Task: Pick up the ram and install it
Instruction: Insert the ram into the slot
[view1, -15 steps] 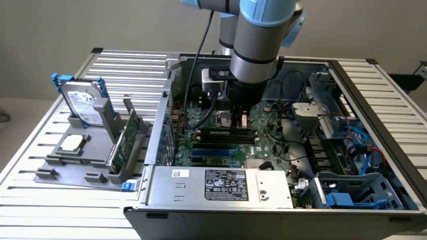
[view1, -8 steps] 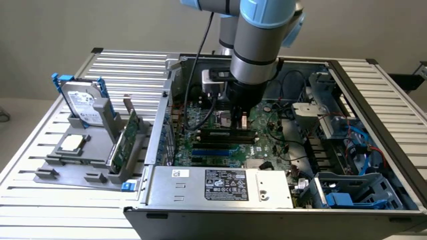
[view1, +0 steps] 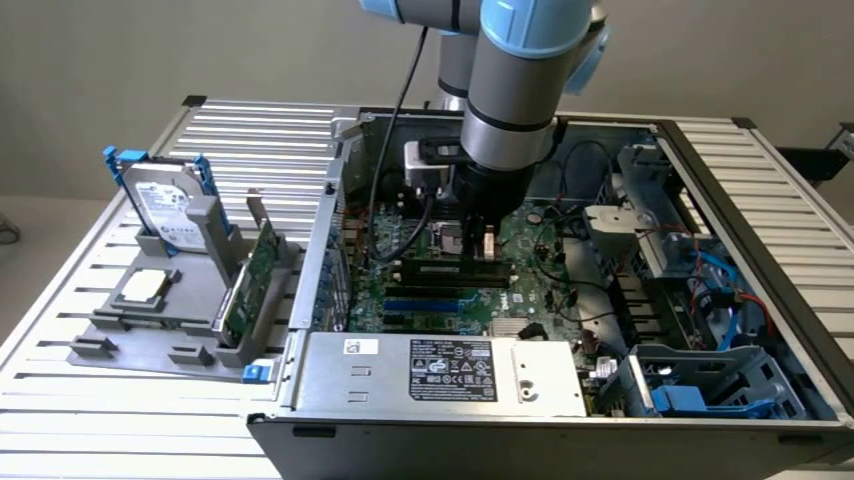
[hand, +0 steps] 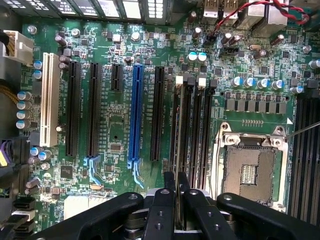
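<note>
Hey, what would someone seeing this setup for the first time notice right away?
The grey robot arm plunging into the open computer case grabs attention first. In the wrist view, the gripper pinches the ram edge-on over the black memory slots, between a bright blue slot and the empty processor socket. At the exterior view's left of the case, a hard drive stands upright in a grey holder.

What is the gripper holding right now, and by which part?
The gripper pinches the ram by its two flat faces, at the edge nearest the wrist, above the memory slots.
</note>
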